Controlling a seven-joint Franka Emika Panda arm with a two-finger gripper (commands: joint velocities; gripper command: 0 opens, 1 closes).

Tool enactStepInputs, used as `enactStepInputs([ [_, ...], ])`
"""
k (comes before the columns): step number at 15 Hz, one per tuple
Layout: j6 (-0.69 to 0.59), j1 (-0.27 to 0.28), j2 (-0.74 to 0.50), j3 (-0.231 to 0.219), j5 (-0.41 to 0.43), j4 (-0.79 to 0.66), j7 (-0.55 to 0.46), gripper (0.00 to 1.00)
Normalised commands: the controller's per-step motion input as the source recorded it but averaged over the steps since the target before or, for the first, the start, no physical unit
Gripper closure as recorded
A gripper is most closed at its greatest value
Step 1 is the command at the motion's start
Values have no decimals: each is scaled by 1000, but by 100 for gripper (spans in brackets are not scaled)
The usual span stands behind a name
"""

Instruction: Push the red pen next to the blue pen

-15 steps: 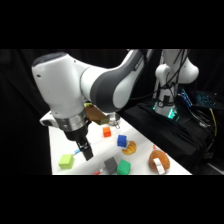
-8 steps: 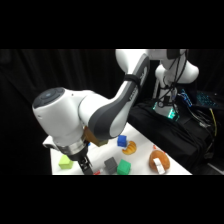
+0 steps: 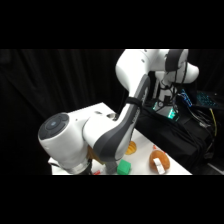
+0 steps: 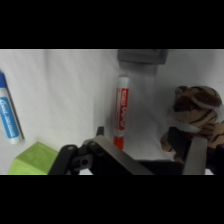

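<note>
Red pen (image 4: 120,111) is seen in the wrist view lying on the white table (image 4: 65,90), just beyond the black linkage, while the blue pen (image 4: 9,114) is placed well apart from it at the left edge, above a green cube (image 4: 31,158). A striped toy (image 4: 192,120) is found to the right. The gripper is wide open.
</note>
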Motion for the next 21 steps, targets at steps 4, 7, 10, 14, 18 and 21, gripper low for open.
enactStepInputs([
  [4, -101, 31, 299, 24, 109, 449, 68, 0],
  [7, -142, 28, 282, 54, 122, 455, 54, 0],
  [10, -188, 63, 256, 53, 100, 449, 50, 0],
  [14, -148, 34, 247, 27, 88, 380, 35, 0],
  [18, -56, -48, 127, -22, 74, 189, 18, 0],
  [21, 45, -137, -37, -59, 36, -77, -9, 0],
])
